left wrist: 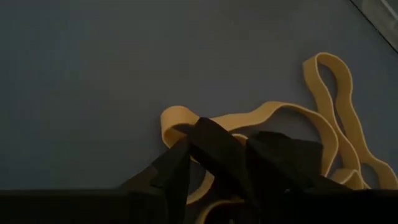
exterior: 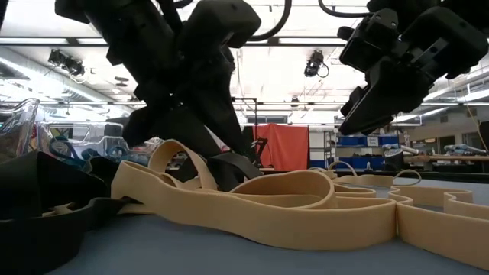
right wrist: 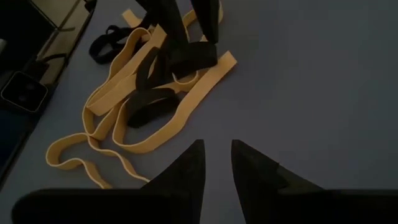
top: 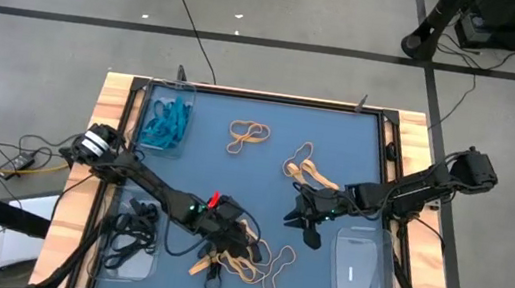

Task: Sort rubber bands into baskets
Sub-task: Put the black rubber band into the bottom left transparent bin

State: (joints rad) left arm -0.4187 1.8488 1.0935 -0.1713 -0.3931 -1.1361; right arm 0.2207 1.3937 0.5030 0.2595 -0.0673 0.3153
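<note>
Bright ceiling lights point(exterior: 252, 57) glare behind silhouetted arms in the low view, where the nearest tan bands point(exterior: 252, 202) blur. Both wrist views are dim; the overhead is evenly lit.

Tan rubber bands point(top: 257, 257), teal ones point(top: 164, 123), blue table point(top: 262, 180).

Left arm reaches low across the table's near side, its gripper point(top: 228, 233) down at the surface with fingers point(left wrist: 214, 149) part-closed. Right arm stretches in from the right edge, its gripper point(top: 307, 218) raised clear, fingers point(right wrist: 186, 168) slightly parted, nothing between them.
</note>
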